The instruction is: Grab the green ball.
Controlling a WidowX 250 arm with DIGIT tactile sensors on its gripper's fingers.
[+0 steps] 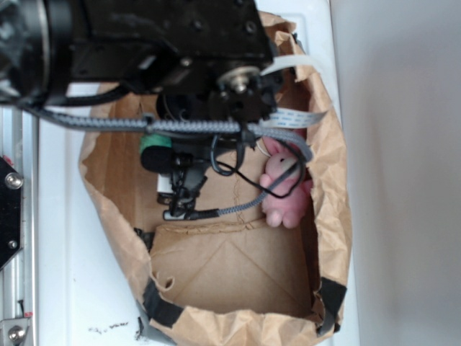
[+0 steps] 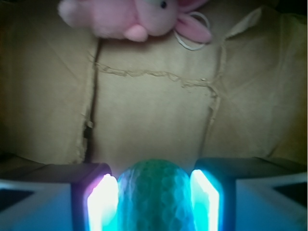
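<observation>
Wrist view shows the green ball (image 2: pixel 154 195) sitting between my gripper (image 2: pixel 153 202) pads, which press its sides, clamped on it above the paper bag (image 2: pixel 154 110) floor; pink bunny (image 2: pixel 130 17) well apart; I'd lift next

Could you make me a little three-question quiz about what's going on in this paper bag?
1. True or false: the green ball sits between the two fingers of the gripper.
2. Which toy lies on the brown paper bag beyond the ball? A) pink bunny B) yellow duck C) blue car
3. Fill in: the ball's surface is ______, like a golf ball.

Key
1. True; in the wrist view a glowing finger stands close on each side of it.
2. A, the pink bunny.
3. dimpled
</observation>
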